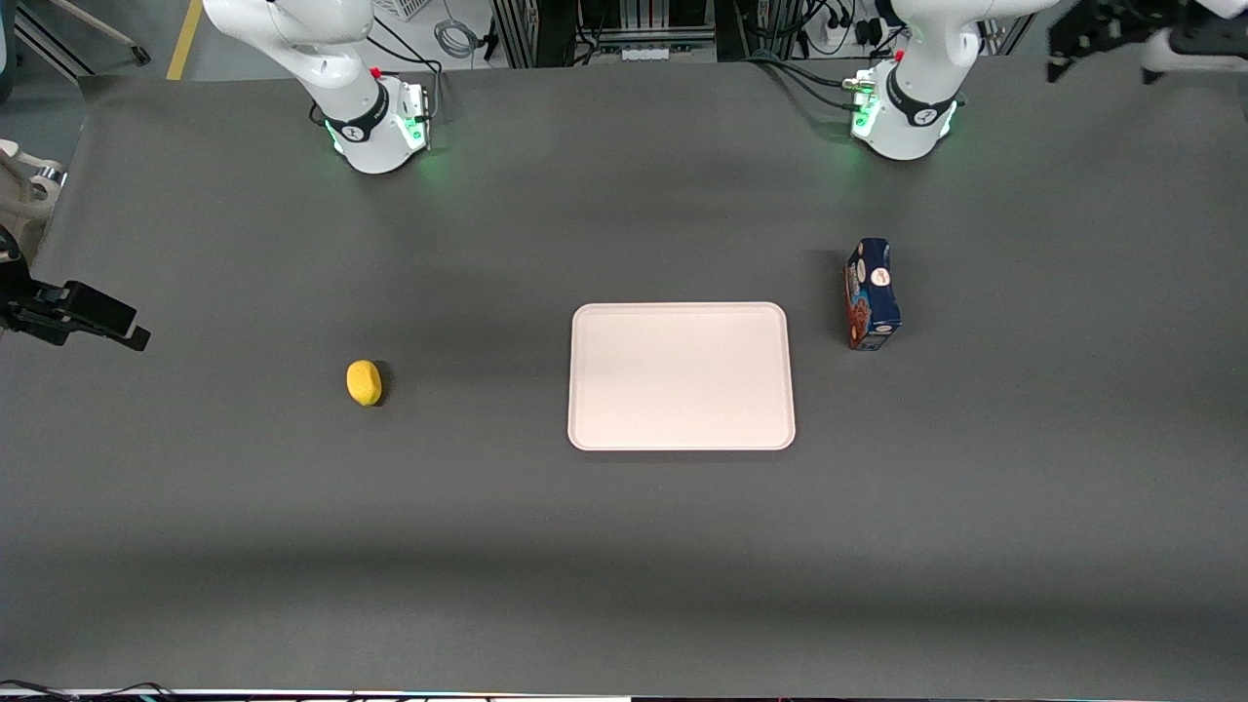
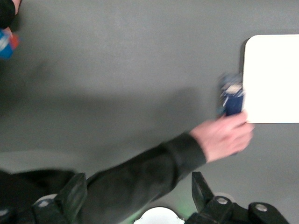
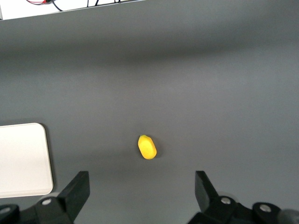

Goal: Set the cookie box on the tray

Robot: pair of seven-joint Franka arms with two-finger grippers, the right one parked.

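Tool (image 2: pixel 135 193): fingers spread wide, nothing between them. It hangs high over the bench (image 1: pixel 624 565), well apart from the cookie box (image 1: pixel 871 294).

Cookie box: on the bench, not on the tray (image 1: pixel 681 376). It sits just beside the tray's short edge, toward the working arm's end of the bench, apart from the rim. It rests on a narrow side, with its length running away from the front camera.

Exception noted: the left wrist view shows a person's hand (image 2: pixel 224 137) in a dark sleeve at the box, fingers touching it. The front view shows no hand there. The approach should not begin until the hand is confirmed clear.

Step in hand, in my judgement: the reach toward the box, with no grasp yet made.

Recommendations:
- Descend from above over the middle of the box.
- Close across its narrow width; the present spread looks ample.
- Press lightly, as cardboard may dent.
- Lift fully before crossing the raised rim, since a dragged box could tip or push the tray.
- The carry is short; set the box down near the tray's centre.

Surface: a dark grey, matt cover, flat and even. A yellow lemon-like object (image 1: pixel 364 382) lies toward the parked arm's end, well apart from the path.

Room: cables and equipment racks (image 1: pixel 604 29) line the bench edge farthest from the front camera.
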